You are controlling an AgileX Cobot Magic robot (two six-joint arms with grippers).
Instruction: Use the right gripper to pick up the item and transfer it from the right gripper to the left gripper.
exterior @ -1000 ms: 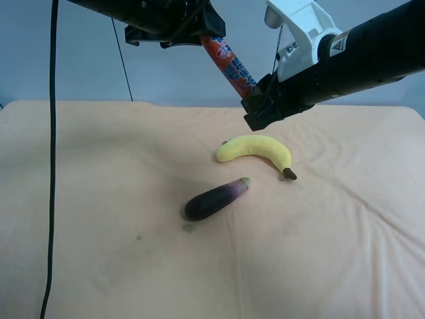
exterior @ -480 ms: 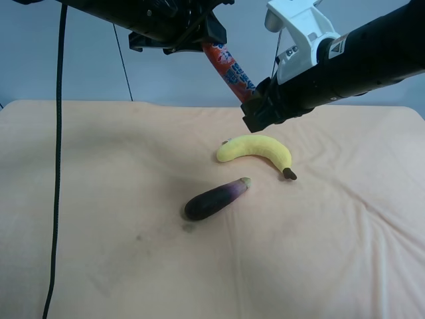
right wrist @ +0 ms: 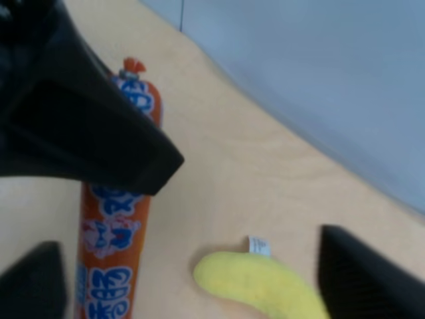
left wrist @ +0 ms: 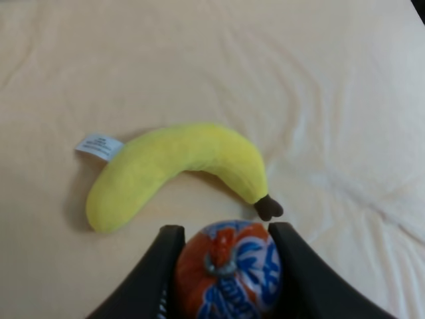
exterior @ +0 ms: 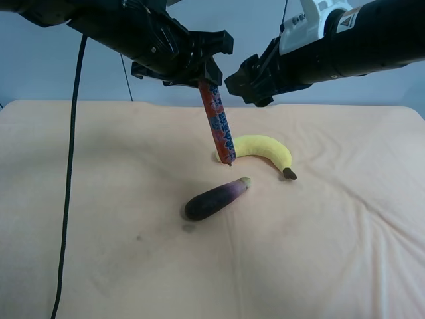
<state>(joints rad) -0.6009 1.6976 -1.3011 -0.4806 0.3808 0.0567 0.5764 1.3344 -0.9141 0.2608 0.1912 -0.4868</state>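
Note:
The item (exterior: 218, 127), a red wrapped stick with blue and white print, hangs almost upright from my left gripper (exterior: 201, 74), which is shut on its top end. This is the all-black arm at the exterior high view's left. The left wrist view shows the item's crimped end (left wrist: 229, 269) between the two fingers (left wrist: 166, 262). My right gripper (exterior: 243, 78), on the arm with the white housing, is open and empty, apart from the item, to its right in the exterior high view. In the right wrist view the item (right wrist: 109, 259) shows below the left gripper (right wrist: 73, 126).
A yellow banana (exterior: 262, 147) lies on the peach cloth (exterior: 99, 199) just behind the item's lower end; it also shows in both wrist views (left wrist: 179, 163) (right wrist: 262, 286). A dark purple eggplant (exterior: 214, 199) lies nearer the front. A black cable (exterior: 68, 186) hangs at the left.
The right gripper has let go of the item and drawn back up. The item has swung from slanted between both grippers to hanging down from the left gripper, which moved down.

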